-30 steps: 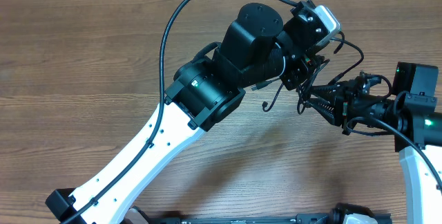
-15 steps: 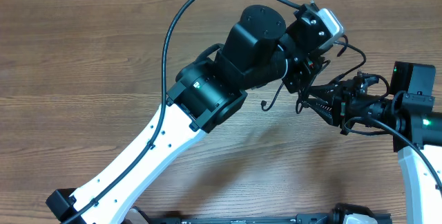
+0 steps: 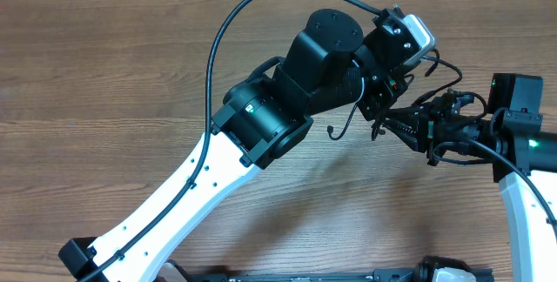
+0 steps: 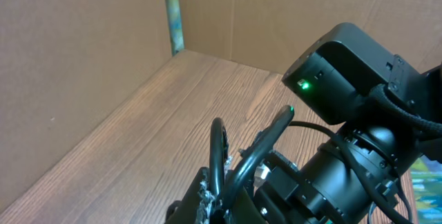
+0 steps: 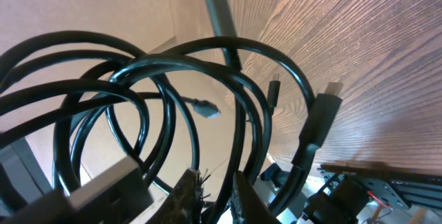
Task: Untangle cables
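Cables point(image 5: 76, 37): a bunch of overlapping black loops held up off the tabletop point(image 3: 104, 73), right of centre in the overhead, wedged between the two wrists. One loose end hangs down to the left of the bunch point(image 3: 332, 131).

Right gripper point(image 5: 213, 186): jaws nearly closed at the bottom centre of its wrist view, with strands running down into the narrow gap, so it looks clamped on the bundle. Left gripper point(image 3: 380, 101): pressed right up against the bunch. Its wrist view is mostly filled by the other arm's housing, and the jaws are shut, but you can't tell whether they have hold of anything.

The step looks like pulling one cord out of the loops.
- Treat the right side as the anchor and hold it firm.
- With the left, go for a single free end, not a loop. The grey plug point(image 5: 219, 10) at the top of the right wrist view or the plug point(image 5: 324, 110) at the right edge both stick clear.
- Draw it back out the way it threads, slowly and away from the right wrist.
- If the loops cinch tighter, stop and try another end.
- The wrists sit very near each other, so watch for contact.
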Controlling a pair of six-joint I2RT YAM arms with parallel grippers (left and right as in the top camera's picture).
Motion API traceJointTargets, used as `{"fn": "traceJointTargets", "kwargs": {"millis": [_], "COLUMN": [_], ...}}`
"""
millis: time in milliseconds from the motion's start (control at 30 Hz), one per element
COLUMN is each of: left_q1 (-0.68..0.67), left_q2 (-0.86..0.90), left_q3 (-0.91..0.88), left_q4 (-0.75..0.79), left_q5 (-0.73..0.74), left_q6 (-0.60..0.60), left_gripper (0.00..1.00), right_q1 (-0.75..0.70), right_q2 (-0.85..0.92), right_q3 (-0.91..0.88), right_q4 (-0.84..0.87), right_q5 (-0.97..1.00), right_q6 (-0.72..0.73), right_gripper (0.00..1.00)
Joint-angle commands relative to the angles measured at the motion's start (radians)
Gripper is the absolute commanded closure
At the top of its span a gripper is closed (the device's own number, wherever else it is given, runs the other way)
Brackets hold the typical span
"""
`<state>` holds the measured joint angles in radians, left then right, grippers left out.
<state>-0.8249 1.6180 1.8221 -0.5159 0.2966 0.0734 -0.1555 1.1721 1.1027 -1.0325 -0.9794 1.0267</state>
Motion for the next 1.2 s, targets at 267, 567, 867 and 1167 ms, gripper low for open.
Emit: {"fn": "traceJointTargets", "kwargs": {"millis": [267,567,867,1167], "left_q1": [-0.008,-0.009,-0.009,-0.018], "left_q2": [-0.002,-0.002,-0.002,-0.002], "left_q3": [0.013,0.013,0.013,0.013], "left_q4": [-0.008,-0.007,0.000,0.034], "left_q5": [0.045,0.044,-0.056,-0.060], "left_q6": [-0.026,-0.026,-0.046,-0.074], "left_gripper": [0.96,0.96,0.96,0.96], "right_q1": [0.005,0.005,0.005,0.005], "right_q2": [0.004,0.004,0.004,0.004], "right_q3": [0.019,0.019,0.019,0.019], "right_q4": [0.006,0.005,-0.026,-0.025], "right_q5": [-0.003,-0.022,-0.062,-0.062], "right_q6": [0.006,0.006,0.005,0.023], "right_gripper": [0.90,0.89,0.82,0.70]}}
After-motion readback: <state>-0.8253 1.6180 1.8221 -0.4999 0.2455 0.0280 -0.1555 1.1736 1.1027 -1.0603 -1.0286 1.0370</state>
